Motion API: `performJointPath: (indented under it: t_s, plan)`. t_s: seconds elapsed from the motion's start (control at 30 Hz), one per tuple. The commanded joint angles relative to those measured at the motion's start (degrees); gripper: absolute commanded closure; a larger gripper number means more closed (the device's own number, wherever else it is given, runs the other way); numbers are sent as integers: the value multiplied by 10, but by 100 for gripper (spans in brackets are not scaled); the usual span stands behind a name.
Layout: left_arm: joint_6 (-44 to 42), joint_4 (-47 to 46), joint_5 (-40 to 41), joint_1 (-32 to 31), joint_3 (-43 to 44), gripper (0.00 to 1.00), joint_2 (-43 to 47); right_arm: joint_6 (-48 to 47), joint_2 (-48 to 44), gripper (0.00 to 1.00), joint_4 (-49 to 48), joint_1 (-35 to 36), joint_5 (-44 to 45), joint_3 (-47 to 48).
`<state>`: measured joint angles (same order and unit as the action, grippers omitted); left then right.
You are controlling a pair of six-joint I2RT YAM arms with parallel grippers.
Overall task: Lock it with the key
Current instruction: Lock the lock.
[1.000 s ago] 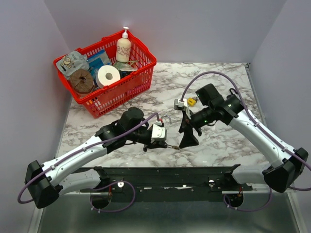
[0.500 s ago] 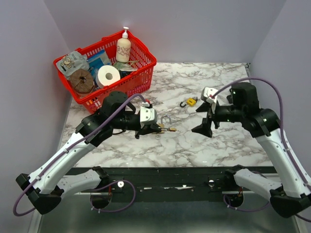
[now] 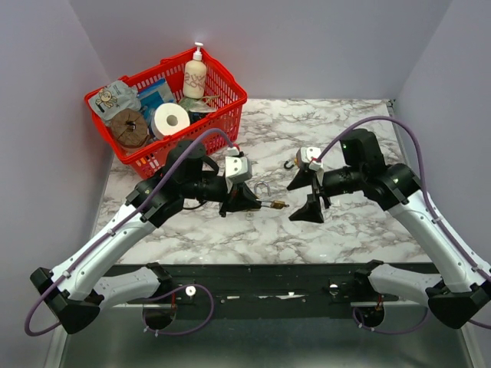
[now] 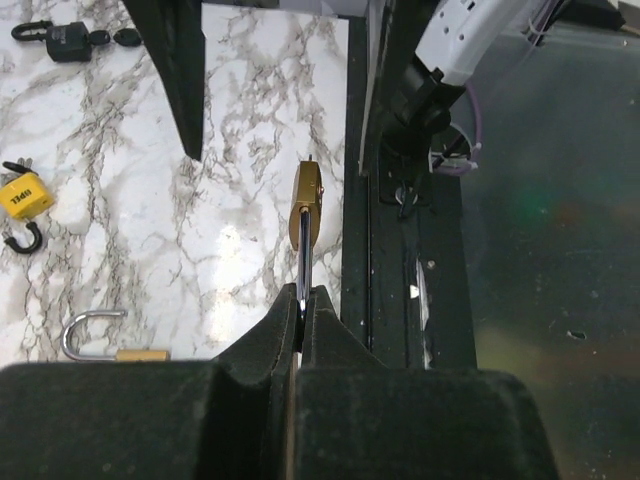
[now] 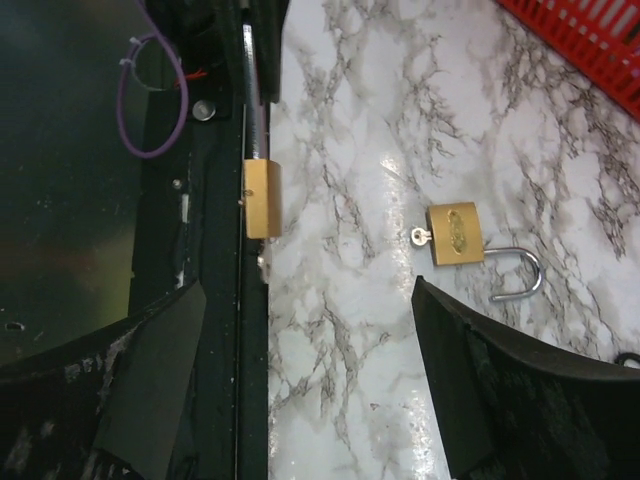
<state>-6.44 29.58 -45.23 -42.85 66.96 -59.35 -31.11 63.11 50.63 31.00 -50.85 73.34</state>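
Observation:
My left gripper point(image 3: 247, 201) point(image 4: 301, 300) is shut on the silver shackle of a brass padlock point(image 3: 277, 204) point(image 4: 307, 204) and holds it above the table, body pointing at the right arm. The same padlock shows in the right wrist view point(image 5: 262, 198). My right gripper point(image 3: 304, 196) point(image 5: 330, 400) is open and empty, just right of the held padlock. A second brass padlock point(image 5: 455, 233) lies on the marble with its shackle point(image 3: 262, 188) open and a small silver key point(image 5: 421, 237) in it.
A yellow padlock point(image 4: 25, 195) and a black padlock point(image 4: 64, 40) with keys lie farther back on the marble. A red basket point(image 3: 222, 115) of goods stands at the back left. A black rail point(image 3: 261, 276) runs along the near edge.
My left gripper has lifted the brass padlock higher. My right gripper, still open, has risen and now sits close to the padlock.

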Motion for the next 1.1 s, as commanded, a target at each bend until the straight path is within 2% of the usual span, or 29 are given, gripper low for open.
performJointPath:
  t_s: [0.0, 0.13, 0.17, 0.27, 0.37, 0.63, 0.73, 0.87, 1.07]
  plan:
    - [87, -88, 2, 1, -24, 100, 1, -23, 11, 10, -4, 29, -21, 11]
    - [92, -90, 4, 1, -28, 100, -2, -23, 22, 24, -5, 47, -19, 14]
    - [92, -91, 4, 1, -29, 100, -2, -24, 24, 31, -5, 49, -15, 14]
    - [98, -93, 8, 1, -31, 100, -2, -27, 27, 44, -6, 58, -12, 14]
    - [110, -102, 3, 0, -38, 100, -1, -29, 32, 50, -5, 65, -7, 12]
    - [121, -109, 18, -2, -53, 100, 6, -31, 42, 54, 2, 80, -7, 29]
    - [128, -115, 25, -2, -57, 100, 8, -30, 45, 59, 2, 83, -7, 30]
    - [137, -123, 24, -3, -59, 100, 9, -30, 47, 78, 1, 85, -7, 29]
    - [152, -138, 35, -10, -62, 100, 5, -20, 53, 97, -8, 92, -3, 33]
